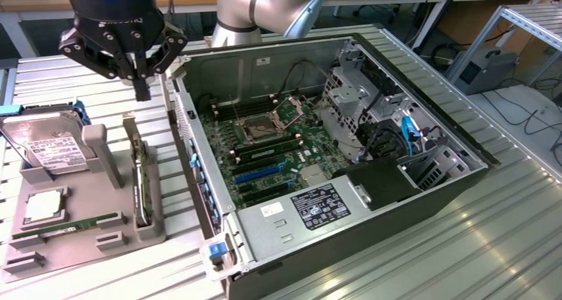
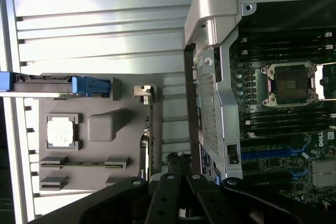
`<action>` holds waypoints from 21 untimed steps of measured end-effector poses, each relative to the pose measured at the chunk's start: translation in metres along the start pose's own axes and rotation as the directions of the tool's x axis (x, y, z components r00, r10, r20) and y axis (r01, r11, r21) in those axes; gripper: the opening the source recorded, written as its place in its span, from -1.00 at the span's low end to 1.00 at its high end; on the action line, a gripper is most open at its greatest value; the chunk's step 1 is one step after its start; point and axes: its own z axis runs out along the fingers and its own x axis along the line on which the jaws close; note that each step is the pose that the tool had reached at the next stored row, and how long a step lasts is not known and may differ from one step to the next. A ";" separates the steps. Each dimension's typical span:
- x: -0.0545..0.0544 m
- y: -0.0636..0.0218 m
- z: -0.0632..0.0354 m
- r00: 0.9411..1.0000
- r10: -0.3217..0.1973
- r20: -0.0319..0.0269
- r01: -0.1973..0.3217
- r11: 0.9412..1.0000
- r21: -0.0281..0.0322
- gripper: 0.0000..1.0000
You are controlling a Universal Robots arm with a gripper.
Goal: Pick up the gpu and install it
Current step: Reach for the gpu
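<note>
Gripper (image 1: 141, 89) hangs w/ fingers pressed shut, holding nothing, above the bench by the case's corner. In the exterior view the gpu (image 1: 136, 178) is at 6 o'clock from it, standing on edge in a slot of the grey holder (image 1: 105, 237), silvery bracket end nearest the gripper, untouched. Hard drive (image 1: 52, 149) at 8 o'clock, open PC case (image 1: 263, 60) at 3 o'clock.

Step in hand looks like the approach to the card. To do it well, I'd judge: part the fingers (shut, they can't straddle it), line up w/ the thin top edge, descend straight, clear of bracket & case wall.
</note>
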 end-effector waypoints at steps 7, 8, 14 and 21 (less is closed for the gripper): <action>0.003 -0.0002 -0.0001 1.000 0.000 0.000 0.000 1.000 0.000 -0.79; 0.003 -0.0003 -0.0001 1.000 0.000 0.000 0.000 1.000 0.000 -0.79; 0.006 -0.0004 -0.0002 1.000 0.000 0.000 0.000 1.000 0.000 -0.79; 0.008 -0.0006 -0.0002 1.000 0.000 0.000 0.000 1.000 0.000 -0.79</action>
